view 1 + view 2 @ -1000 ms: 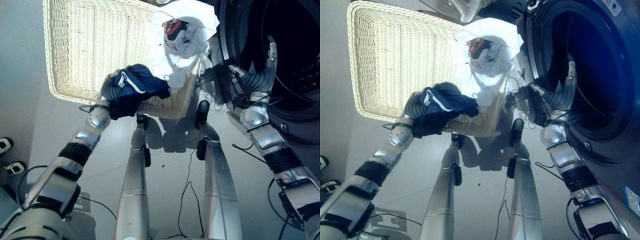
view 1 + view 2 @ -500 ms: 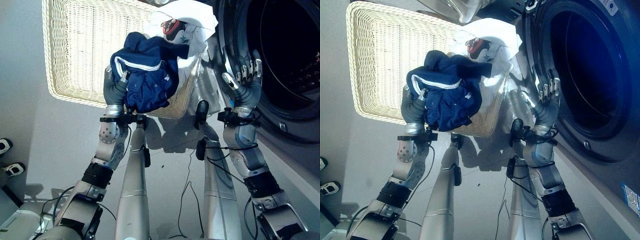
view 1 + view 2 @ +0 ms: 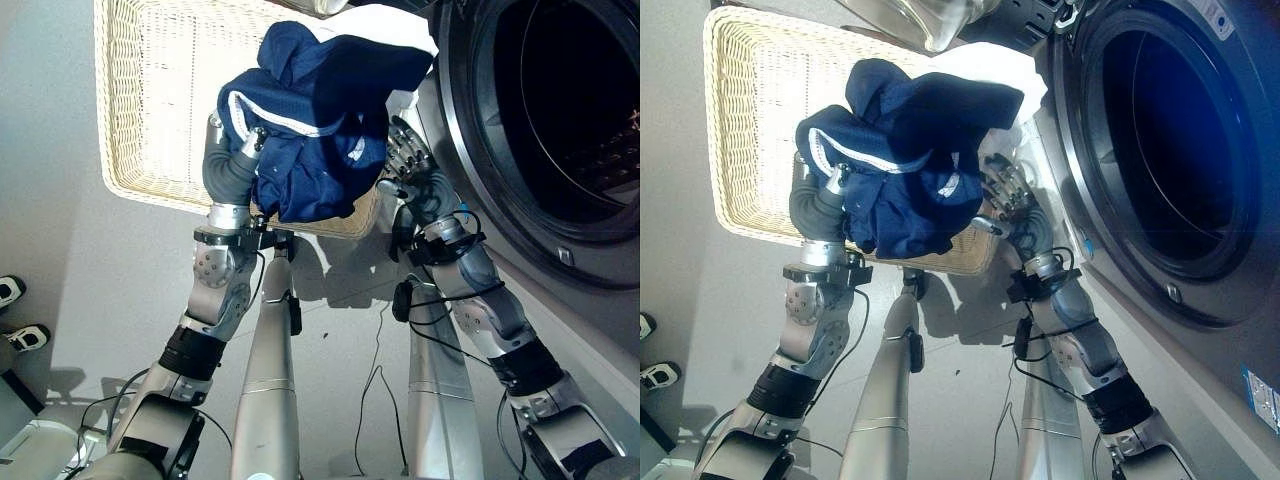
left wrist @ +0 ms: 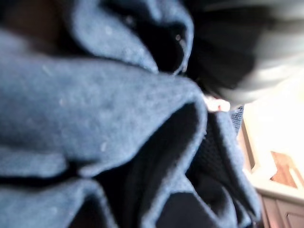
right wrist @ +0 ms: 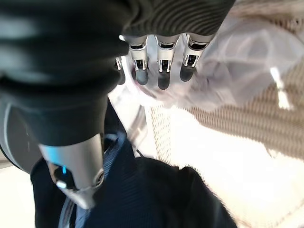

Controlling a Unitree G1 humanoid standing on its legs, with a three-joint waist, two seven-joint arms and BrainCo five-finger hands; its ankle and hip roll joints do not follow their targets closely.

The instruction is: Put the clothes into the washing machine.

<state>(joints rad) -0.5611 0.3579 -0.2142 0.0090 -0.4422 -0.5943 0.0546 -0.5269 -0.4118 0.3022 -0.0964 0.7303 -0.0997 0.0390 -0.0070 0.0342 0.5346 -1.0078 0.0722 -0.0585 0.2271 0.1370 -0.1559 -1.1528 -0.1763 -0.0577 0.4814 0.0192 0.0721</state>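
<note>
Washing machine [image 3: 560, 120] at right, door open, drum dark; no clothes visible inside as far as the eye views show. Wicker basket [image 3: 150, 90] on floor to its left, bottom bare on the near side, white garment [image 3: 1010, 70] draped at the corner nearest the machine, mostly hidden behind the blue one.

Progress: early-mid, judged. Blue garment [image 3: 320, 120] is out of the basket, lifted above its near rim, not yet at the drum opening. Left to do: carry it across to the opening, drop it in, then the white garment.

Left hand [image 3: 232, 165] raised over the basket's near edge, reaching forward, roughly level, fingers curled into the blue garment and gripping it; cloth bunches over and hangs around the hand. Left wrist view shows folds of blue fabric very close up.

Right hand [image 3: 1008, 195] just beside the hanging blue cloth, between it and the machine front, elbow bent, palm turned toward the cloth. Fingers [image 5: 161, 71] relaxed, lightly bent, holding nothing; in the right wrist view they hang over white cloth and basket weave, blue garment near the thumb.
</note>
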